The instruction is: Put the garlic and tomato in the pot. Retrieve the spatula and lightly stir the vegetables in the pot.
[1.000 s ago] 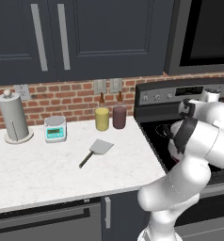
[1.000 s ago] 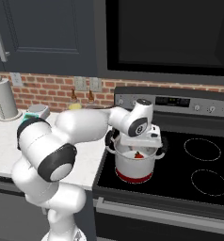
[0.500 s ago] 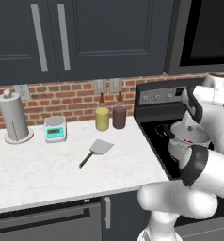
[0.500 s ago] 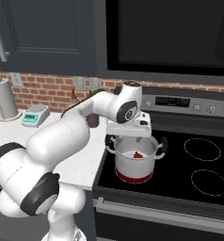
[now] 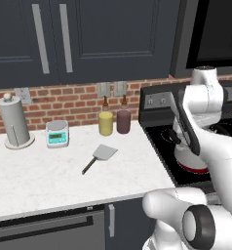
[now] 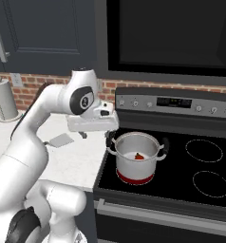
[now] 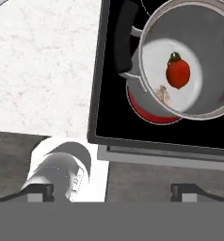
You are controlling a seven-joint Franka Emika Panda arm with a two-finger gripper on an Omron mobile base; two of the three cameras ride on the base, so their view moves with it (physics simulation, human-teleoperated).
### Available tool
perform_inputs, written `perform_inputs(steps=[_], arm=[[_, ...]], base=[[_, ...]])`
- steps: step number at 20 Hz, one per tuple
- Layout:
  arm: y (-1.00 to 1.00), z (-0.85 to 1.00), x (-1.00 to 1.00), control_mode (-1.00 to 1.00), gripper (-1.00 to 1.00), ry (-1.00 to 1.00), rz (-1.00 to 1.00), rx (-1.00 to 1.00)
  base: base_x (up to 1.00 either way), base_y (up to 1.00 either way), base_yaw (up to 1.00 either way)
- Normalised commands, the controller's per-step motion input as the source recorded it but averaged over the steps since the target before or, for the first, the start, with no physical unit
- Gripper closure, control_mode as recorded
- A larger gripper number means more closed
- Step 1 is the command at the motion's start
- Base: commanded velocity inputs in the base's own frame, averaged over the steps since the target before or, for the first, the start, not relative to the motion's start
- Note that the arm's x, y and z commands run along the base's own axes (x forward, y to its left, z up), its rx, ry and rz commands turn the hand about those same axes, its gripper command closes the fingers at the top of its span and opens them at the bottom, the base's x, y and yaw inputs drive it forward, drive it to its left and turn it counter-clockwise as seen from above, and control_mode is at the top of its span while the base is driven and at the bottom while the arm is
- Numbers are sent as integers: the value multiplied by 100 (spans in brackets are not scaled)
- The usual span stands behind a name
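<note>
Flat, even rendered light throughout, soft faint shadows, slight sheen inside the pot [image 7: 189, 61], edges mildly blurry

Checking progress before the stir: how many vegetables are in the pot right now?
2. The tomato lies near the middle of the pot floor; the garlic rests by the near wall, partly hidden behind the rim.

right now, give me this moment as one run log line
stage: vegetables in, spatula next | pot: on stove | tomato: in pot | garlic: in pot | spatula: on counter, untouched | gripper: open, empty
</note>
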Motion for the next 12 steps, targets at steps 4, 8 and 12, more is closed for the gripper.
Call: perform_inputs(steps=[4, 8, 12], arm=[[100, 26, -39, -100, -100, 17, 7, -21], [100, 1, -25, -100, -100, 11, 25, -23], [100, -8, -4, -100, -100, 5, 43, -20]], base=[[0, 0, 0], [0, 0, 0], [0, 0, 0]])
